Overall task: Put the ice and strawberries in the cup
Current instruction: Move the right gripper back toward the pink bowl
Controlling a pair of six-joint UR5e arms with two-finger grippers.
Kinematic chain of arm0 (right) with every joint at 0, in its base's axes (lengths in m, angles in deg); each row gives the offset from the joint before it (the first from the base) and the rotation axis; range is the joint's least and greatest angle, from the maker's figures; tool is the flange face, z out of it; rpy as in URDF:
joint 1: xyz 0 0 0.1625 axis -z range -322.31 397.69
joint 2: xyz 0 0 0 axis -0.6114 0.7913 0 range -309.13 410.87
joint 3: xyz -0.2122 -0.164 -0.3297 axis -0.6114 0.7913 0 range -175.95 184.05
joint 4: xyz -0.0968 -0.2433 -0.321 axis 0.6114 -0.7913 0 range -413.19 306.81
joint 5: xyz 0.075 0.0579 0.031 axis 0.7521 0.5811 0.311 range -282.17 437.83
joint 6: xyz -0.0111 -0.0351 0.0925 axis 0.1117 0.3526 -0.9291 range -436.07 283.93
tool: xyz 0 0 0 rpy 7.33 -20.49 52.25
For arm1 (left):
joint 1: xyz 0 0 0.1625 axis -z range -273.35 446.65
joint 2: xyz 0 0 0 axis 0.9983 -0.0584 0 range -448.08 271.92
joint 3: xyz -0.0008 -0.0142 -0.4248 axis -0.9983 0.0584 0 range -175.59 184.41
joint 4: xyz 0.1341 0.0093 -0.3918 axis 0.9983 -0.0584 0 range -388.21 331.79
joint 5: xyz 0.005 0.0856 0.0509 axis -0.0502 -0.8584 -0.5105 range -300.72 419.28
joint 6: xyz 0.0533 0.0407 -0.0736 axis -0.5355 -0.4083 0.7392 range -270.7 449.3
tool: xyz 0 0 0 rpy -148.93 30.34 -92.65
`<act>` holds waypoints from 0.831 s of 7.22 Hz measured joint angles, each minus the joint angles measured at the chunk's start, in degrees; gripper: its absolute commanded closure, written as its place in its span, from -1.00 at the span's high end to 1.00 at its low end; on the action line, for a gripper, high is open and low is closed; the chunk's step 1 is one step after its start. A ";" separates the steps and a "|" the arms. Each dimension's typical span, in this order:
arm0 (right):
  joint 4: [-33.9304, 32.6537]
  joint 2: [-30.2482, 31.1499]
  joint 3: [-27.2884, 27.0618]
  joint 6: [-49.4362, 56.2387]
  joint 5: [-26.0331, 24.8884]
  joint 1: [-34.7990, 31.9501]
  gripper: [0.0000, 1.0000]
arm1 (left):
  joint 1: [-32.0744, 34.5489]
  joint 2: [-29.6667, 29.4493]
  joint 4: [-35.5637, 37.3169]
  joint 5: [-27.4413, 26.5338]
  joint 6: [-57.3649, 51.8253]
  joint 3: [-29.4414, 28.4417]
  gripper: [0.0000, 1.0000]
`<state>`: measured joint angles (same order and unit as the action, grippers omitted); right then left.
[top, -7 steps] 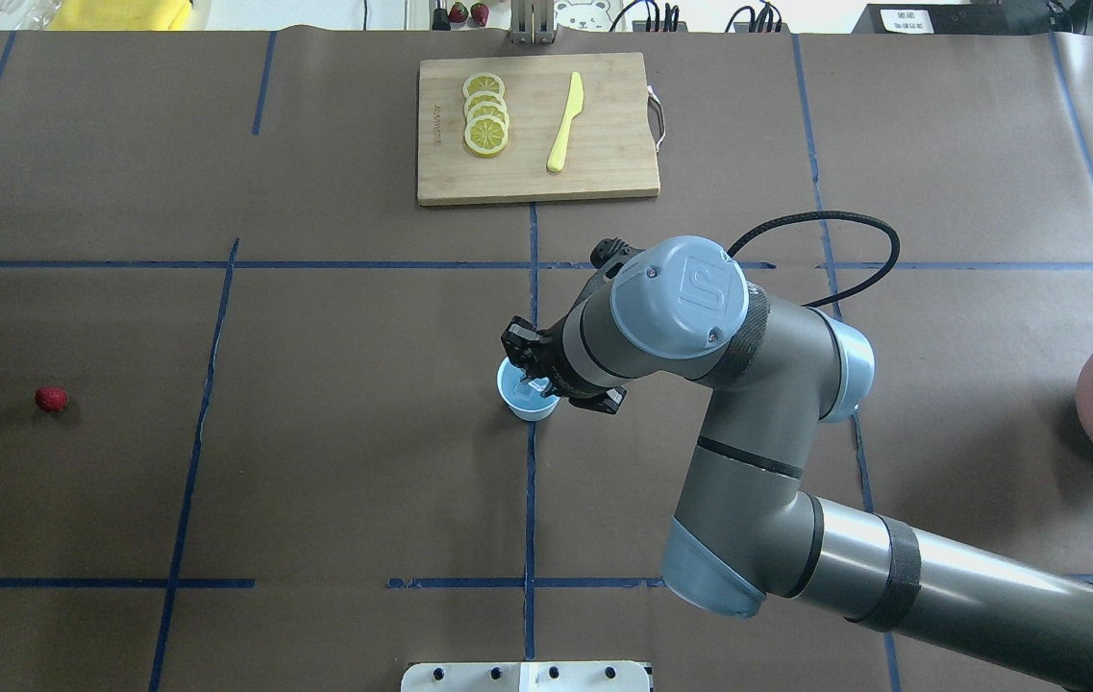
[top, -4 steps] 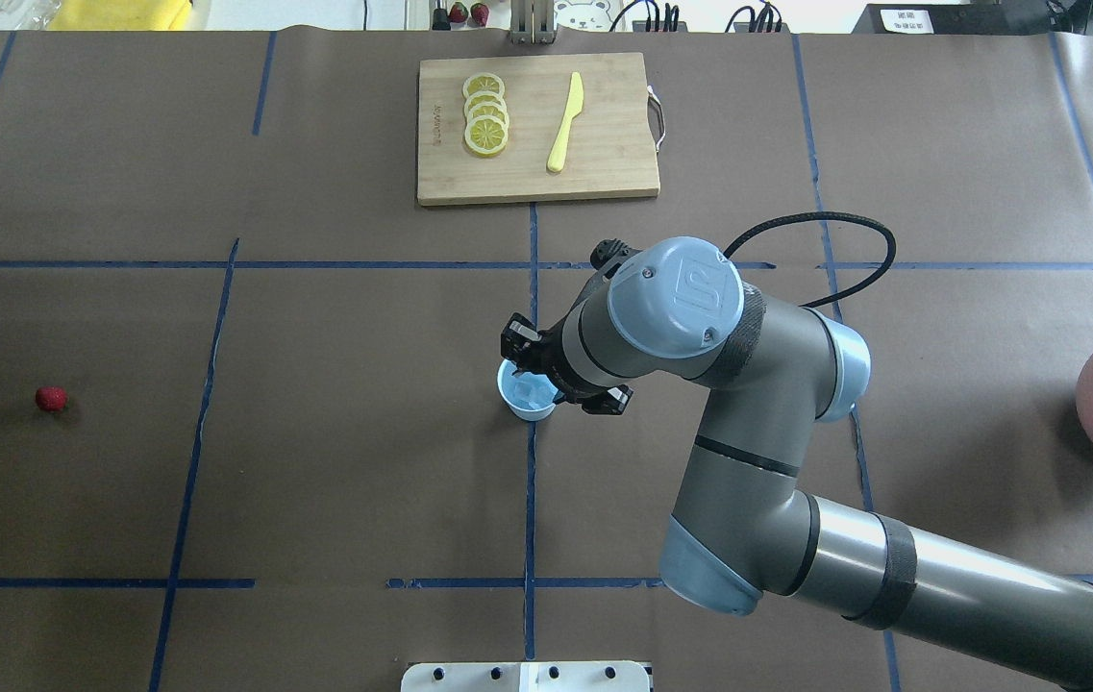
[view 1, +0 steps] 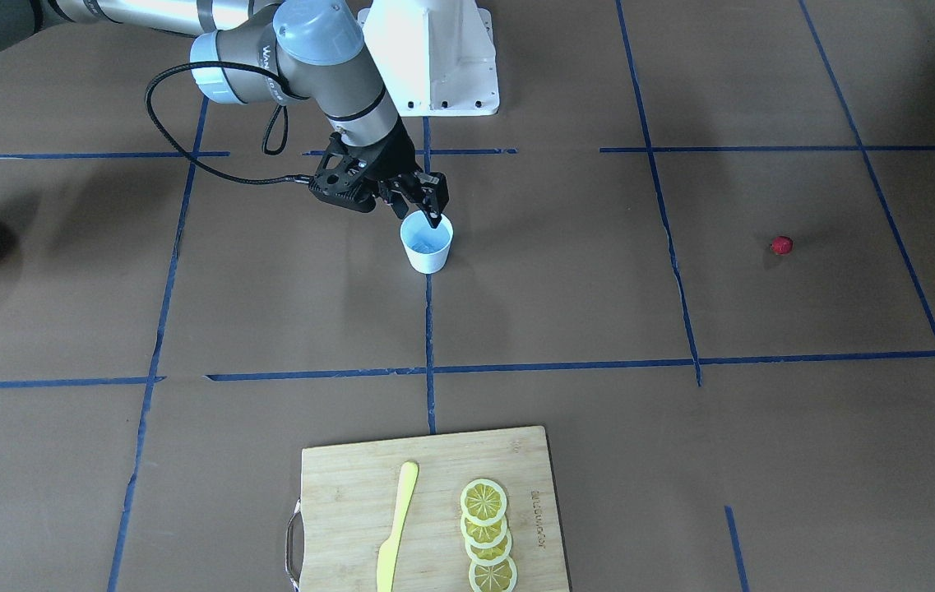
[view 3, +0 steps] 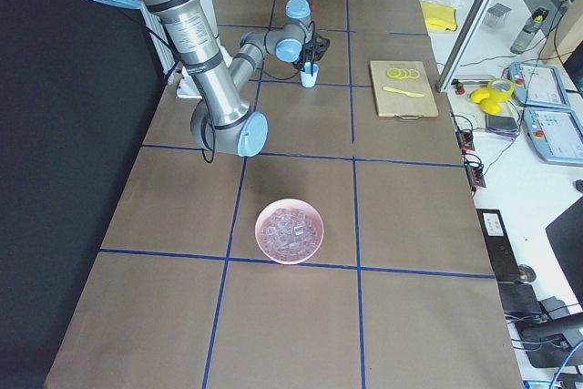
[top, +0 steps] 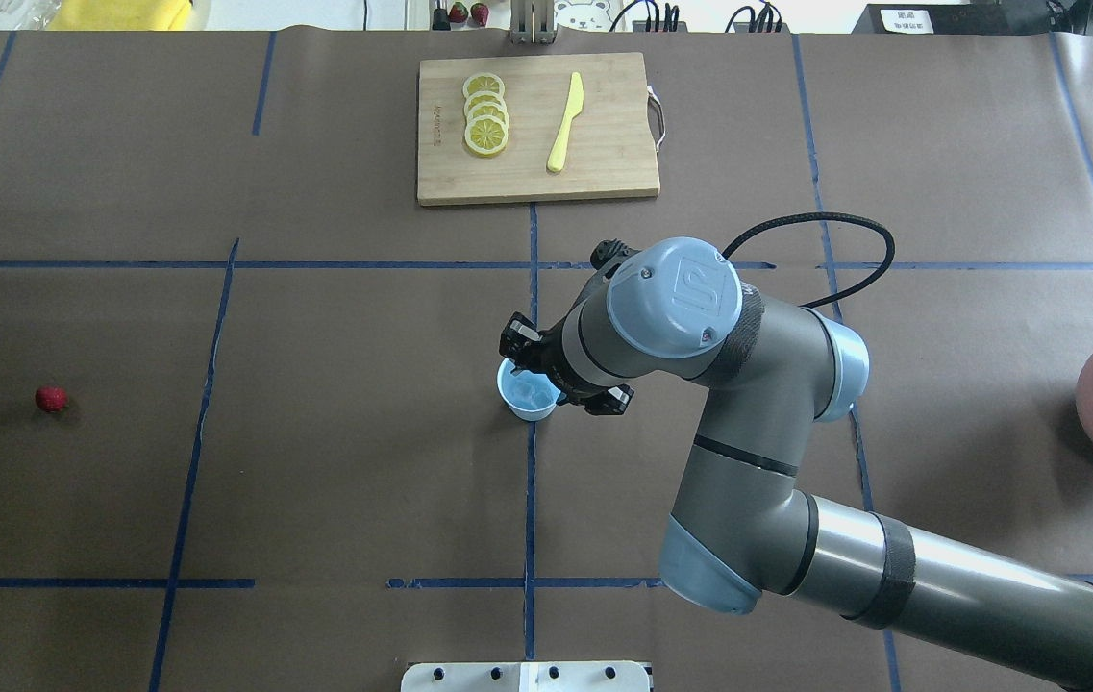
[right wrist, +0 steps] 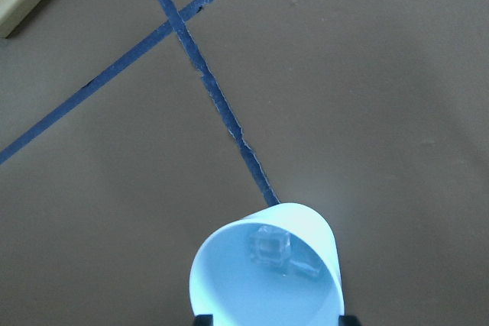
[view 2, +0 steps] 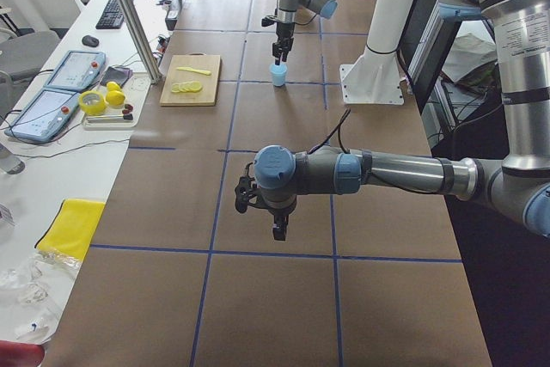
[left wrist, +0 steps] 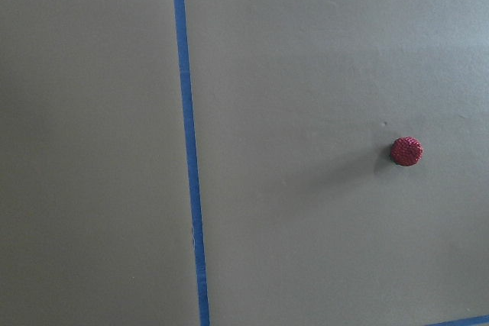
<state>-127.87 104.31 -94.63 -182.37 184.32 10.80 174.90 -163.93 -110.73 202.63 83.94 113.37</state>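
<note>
Cup (right wrist: pixel 263 280) stands upright on a blue tape line near the middle of the table (top: pixel 335 461), with 2 ice cubes (right wrist: pixel 269 248) lying touching each other at the bottom. More ice (view 3: pixel 290 230) fills a pink bowl (view 3: pixel 259 230) well away from the cup, toward the robot's right end of the table. 1 strawberry (top: pixel 51 399) lies alone on the brown paper far off toward the robot's left end, also in the left wrist view (left wrist: pixel 406 151), touching nothing.

Right gripper (view 1: pixel 420 212) hangs just above the cup's mouth, pointing down. In the right wrist view its 2 tips sit either side of the rim, jaws spread about as wide as the cup and holding nothing.

Left gripper (view 2: pixel 279 229) hovers over bare table, only seen from the side camera, its jaws fully open.

On the far side of the table, a cutting board (top: pixel 536 183) carries 4 overlapping lemon slices (top: pixel 485 125) and a yellow knife (top: pixel 565 123) beside them, apart.
</note>
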 measured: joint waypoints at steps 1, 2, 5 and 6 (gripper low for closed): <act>-0.07 1.51 -1.89 0.08 0.75 -0.70 0.34 | 0.00 0.00 0.00 0.00 0.00 -0.07 1.00; -0.24 5.28 -5.50 1.24 2.15 -2.15 0.35 | 0.00 0.00 0.00 0.00 0.00 -0.16 1.00; -0.17 28.23 -19.83 22.07 9.55 -10.04 0.64 | 0.00 0.37 0.00 0.00 0.00 -0.61 1.00; -0.02 35.93 -22.22 32.88 13.31 -15.19 0.73 | 0.00 0.57 0.00 0.00 0.00 -0.64 1.00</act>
<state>-127.88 140.23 -116.85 -149.49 197.63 -4.39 174.90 -163.36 -110.73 202.63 83.94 112.73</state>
